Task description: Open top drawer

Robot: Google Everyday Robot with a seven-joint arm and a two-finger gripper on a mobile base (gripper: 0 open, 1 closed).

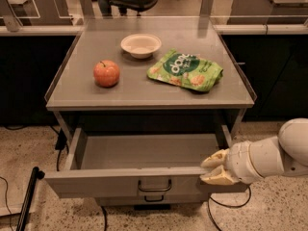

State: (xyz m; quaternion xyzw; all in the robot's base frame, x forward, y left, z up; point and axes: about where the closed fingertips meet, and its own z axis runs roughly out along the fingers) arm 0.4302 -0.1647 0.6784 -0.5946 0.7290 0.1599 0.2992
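The top drawer (120,182) stands pulled well out of the grey cabinet, its plain grey inside showing with nothing in it. Its small dark loop handle (154,186) sits at the centre of the front. A narrower drawer's handle (154,198) peeks out just below. My gripper (213,168) comes in from the right on a white arm, its cream fingers (215,159) at the right end of the drawer's front rim, one above the rim and one in front of it.
On the cabinet top lie a red apple (106,73), a white bowl (140,45) and a green snack bag (186,70). A dark pole (28,196) leans at the lower left. A cable (226,214) runs on the speckled floor under my arm.
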